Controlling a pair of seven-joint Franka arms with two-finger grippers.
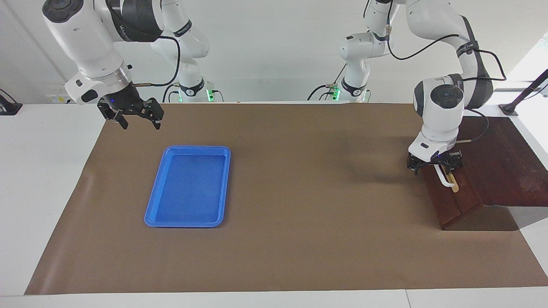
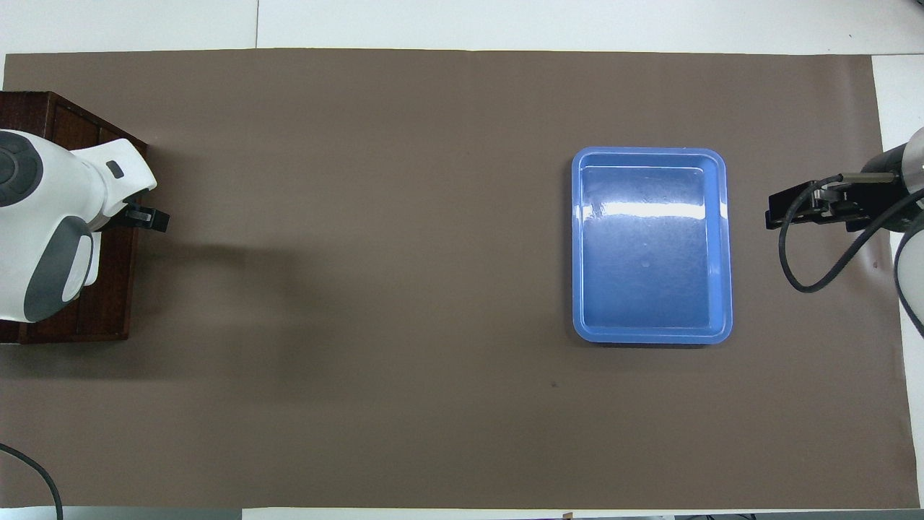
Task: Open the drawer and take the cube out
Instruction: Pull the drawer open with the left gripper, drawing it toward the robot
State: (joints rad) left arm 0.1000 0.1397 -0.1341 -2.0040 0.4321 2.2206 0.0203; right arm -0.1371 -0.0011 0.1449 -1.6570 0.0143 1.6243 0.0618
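Observation:
The drawer (image 1: pixel 450 200) is shut in the dark wooden box (image 1: pixel 501 162) at the left arm's end of the table. Its reddish-brown front carries a white bar handle (image 1: pixel 445 179). My left gripper (image 1: pixel 434 166) is low at the drawer front, open, with its fingers astride the part of the handle nearer the robots. In the overhead view the left arm covers most of the drawer (image 2: pixel 108 289); only one black finger (image 2: pixel 148 217) shows. The cube is hidden. My right gripper (image 1: pixel 136 119) hangs open and empty above the mat at the right arm's end.
A blue tray (image 1: pixel 188 148), (image 2: pixel 650 152) lies empty on the brown mat (image 1: pixel 299 192) toward the right arm's end, a little farther from the robots than the right gripper (image 2: pixel 772 208). The box (image 2: pixel 65 119) stands at the mat's edge.

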